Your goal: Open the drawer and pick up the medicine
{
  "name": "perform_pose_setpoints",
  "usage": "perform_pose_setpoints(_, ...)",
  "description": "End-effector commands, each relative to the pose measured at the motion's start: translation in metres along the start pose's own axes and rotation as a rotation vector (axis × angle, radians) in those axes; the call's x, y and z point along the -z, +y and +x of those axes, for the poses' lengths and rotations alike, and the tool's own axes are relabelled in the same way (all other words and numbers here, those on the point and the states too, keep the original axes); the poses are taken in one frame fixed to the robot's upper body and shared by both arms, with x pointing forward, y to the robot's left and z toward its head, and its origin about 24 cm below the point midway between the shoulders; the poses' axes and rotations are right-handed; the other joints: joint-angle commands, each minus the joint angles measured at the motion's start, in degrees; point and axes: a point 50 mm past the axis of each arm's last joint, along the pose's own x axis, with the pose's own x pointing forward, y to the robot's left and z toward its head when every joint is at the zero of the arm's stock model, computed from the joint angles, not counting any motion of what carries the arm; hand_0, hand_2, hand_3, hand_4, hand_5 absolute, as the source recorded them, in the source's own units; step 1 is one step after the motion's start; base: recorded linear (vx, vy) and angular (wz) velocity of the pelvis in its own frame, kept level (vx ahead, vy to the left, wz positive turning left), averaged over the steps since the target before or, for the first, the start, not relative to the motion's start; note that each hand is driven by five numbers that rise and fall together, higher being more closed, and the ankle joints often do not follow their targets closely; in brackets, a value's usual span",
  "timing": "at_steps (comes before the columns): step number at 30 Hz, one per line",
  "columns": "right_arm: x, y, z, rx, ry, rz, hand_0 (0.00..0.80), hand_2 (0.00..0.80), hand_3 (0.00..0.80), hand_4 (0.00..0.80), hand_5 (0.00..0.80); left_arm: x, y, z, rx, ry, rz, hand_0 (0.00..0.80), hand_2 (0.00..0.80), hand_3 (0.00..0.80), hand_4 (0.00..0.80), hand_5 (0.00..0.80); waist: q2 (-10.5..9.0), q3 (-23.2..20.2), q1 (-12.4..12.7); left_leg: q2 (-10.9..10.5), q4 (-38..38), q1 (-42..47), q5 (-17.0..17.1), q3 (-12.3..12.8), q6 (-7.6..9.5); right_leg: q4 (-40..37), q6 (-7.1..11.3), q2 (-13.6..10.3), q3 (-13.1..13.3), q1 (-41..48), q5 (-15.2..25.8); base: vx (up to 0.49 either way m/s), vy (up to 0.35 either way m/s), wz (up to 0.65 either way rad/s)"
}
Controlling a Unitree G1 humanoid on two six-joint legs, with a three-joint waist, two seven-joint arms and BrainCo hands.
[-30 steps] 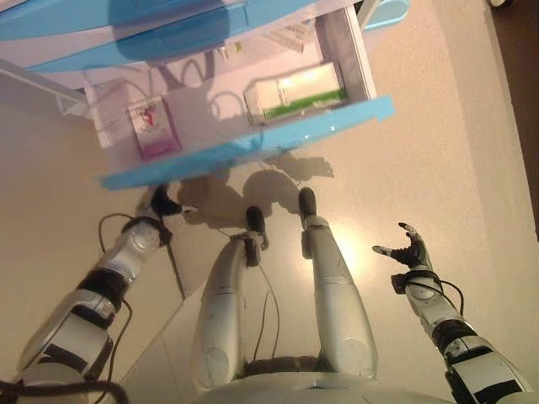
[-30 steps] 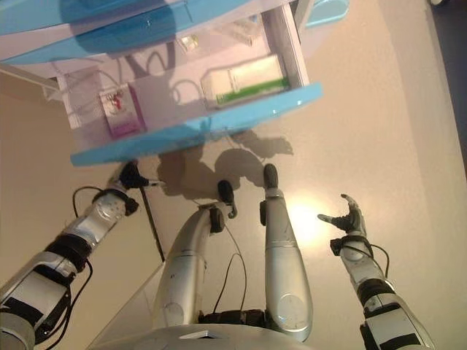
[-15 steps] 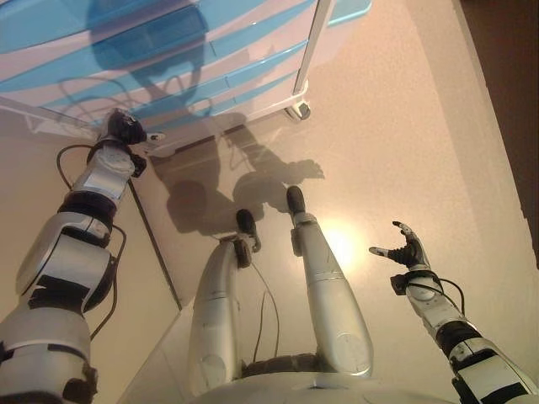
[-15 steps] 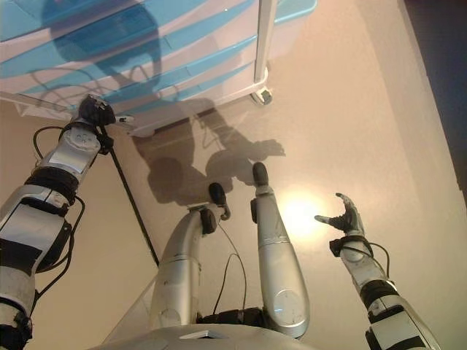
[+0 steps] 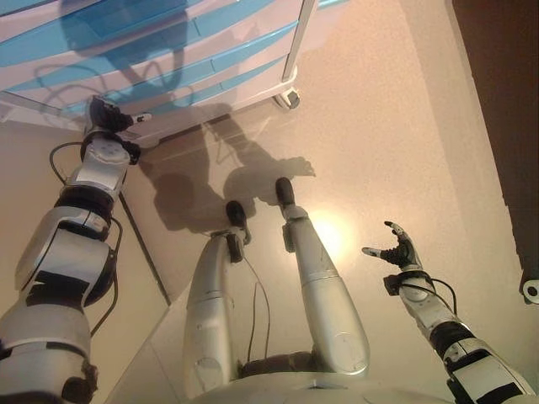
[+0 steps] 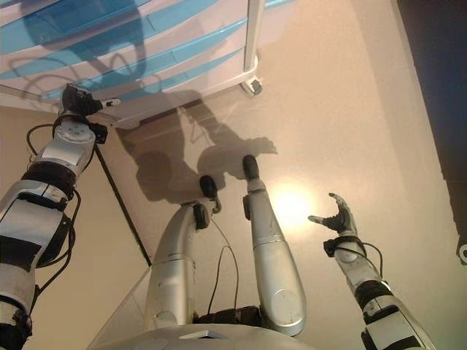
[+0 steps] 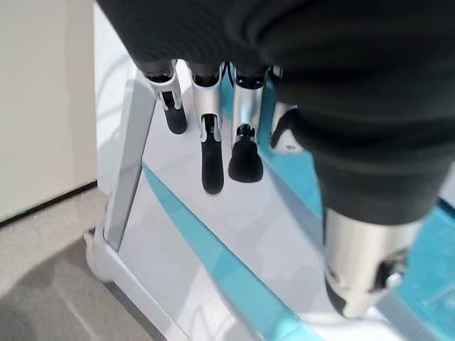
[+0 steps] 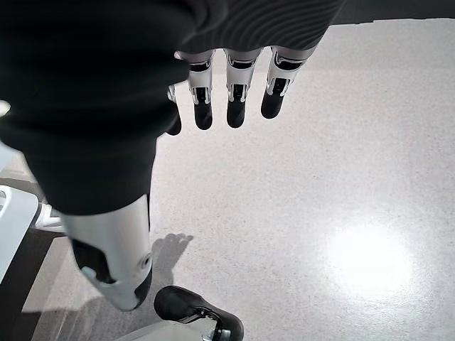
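Left arm is reaching up and forward, left hand [image 5: 103, 114] sitting at the lower front corner of the drawer unit [image 5: 168, 59], just beside the white frame leg. In the left wrist view the fingers [image 7: 211, 153] are hanging loosely extended, thumb apart — relaxed and spread, not wrapped round anything, not visibly touching the drawer fronts.

Right arm is held out low to the right over the floor [image 5: 404, 126], well apart from the unit. Right hand [image 5: 397, 250] is turned palm-inward, fingers lightly bent and spread, holding nothing; the right wrist view is showing only bare floor past the fingertips [image 8: 235, 114].

Drawer unit: white frame with blue drawer fronts, on casters — one caster [image 5: 292, 98] showing at the near right corner. About four blue fronts are showing in the head views, all sitting flush, none pulled out.

Medicine: not showing in any view, in neither hand; can't tell where it's sitting.

No readable labels or writing anywhere.

Counts: one drawer unit, one of its casters in view, two hands, both carrying nothing.
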Motion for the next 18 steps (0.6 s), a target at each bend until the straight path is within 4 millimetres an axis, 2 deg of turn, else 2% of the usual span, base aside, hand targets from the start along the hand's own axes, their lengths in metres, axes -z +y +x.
perform_pose_setpoints(1,0.015,0.007,-0.015,-0.023,0.021,-0.002,0.0,0.0,0.0,0.0,0.0,-0.021,0.032,0.006,-0.031,-0.117,-0.25,0.0,0.0,0.0,0.0,0.0,1.37,-3.0,0.4,-3.3,-10.7,9.0,0.9,0.0,0.11,2.9,-3.41,3.5,-3.7,5.7,-5.5,-0.023,-0.094,0.0)
perform_pose_setpoints(3,0.017,0.01,-0.017,-0.028,0.029,0.004,0.0,0.0,0.0,0.0,0.0,-0.001,0.02,-0.003,0.031,-0.094,-0.283,0.0,0.0,0.0,0.0,0.0,1.7,-3.0,1.1,-3.4,-12.0,10.7,1.3,-0.5,-0.14,2.0,-3.07,3.3,-3.8,7.5,-5.4,-0.002,-0.103,0.0)
perform_pose_setpoints(7,0.022,0.013,-0.02,-0.046,0.058,0.018,0.0,0.0,0.0,0.0,0.0,0.052,-0.007,-0.036,0.14,-0.055,-0.365,0.0,0.0,0.0,0.0,0.0,2.47,-4.3,3.3,-3.6,-15.5,15.4,2.4,-1.7,-1.0,-1.5,-2.77,2.3,-4.3,12.9,-5.6,0.028,-0.105,-0.01)
perform_pose_setpoints(9,0.026,0.015,-0.024,-0.065,0.069,0.043,0.0,0.0,0.0,0.0,0.0,0.083,-0.022,-0.061,0.213,-0.01,-0.399,0.0,0.0,0.0,0.0,0.0,2.7,-5.5,4.5,-4.1,-17.8,18.4,3.0,-2.5,-1.56,-4.8,-2.51,1.1,-5.2,16.7,-5.3,0.028,-0.13,0.04)
perform_pose_setpoints(13,0.036,0.021,-0.033,-0.152,0.109,0.137,0.0,0.0,0.0,0.0,0.0,0.133,-0.051,-0.11,0.326,0.108,-0.427,0.0,0.0,0.0,0.0,0.0,2.27,-8.2,6.7,-5.0,-20.9,22.8,4.0,-4.4,-2.72,-11.0,-2.37,-1.0,-6.9,23.9,-4.6,0.023,-0.129,0.05)
perform_pose_setpoints(18,0.069,0.031,-0.058,-0.321,0.251,0.252,0.0,0.0,0.0,0.0,0.0,0.193,-0.068,-0.168,0.425,0.356,-0.45,0.0,0.0,0.0,0.0,0.0,2.05,-13.8,8.4,-4.5,-27.5,30.2,6.2,-6.8,-4.66,-19.2,-2.37,-1.6,-9.0,34.1,-3.8,0.095,-0.117,0.17)
